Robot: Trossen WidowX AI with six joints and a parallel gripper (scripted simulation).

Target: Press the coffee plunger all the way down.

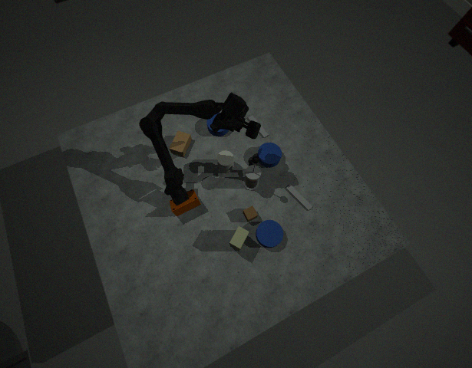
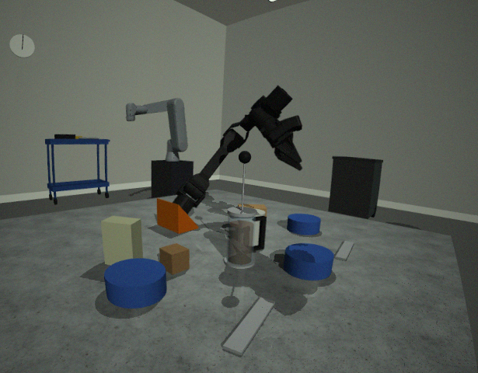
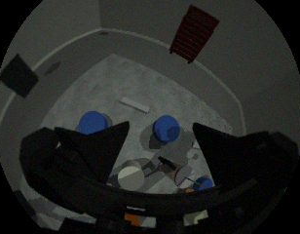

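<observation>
The glass coffee press stands upright in the middle of the mat, with dark coffee inside and a black handle. Its plunger rod is raised high, with the black knob at the top. My gripper is open and empty. In the exterior view it hangs in the air to the right of the knob, at about the knob's height, with the fingers pointing down and clear of it. The wrist view shows both fingers spread apart with nothing between them.
Three blue cylinders stand around the press. A cream block, a small brown cube, a tan box, a white cylinder and two flat grey strips lie on the mat. The arm's orange base is behind the press.
</observation>
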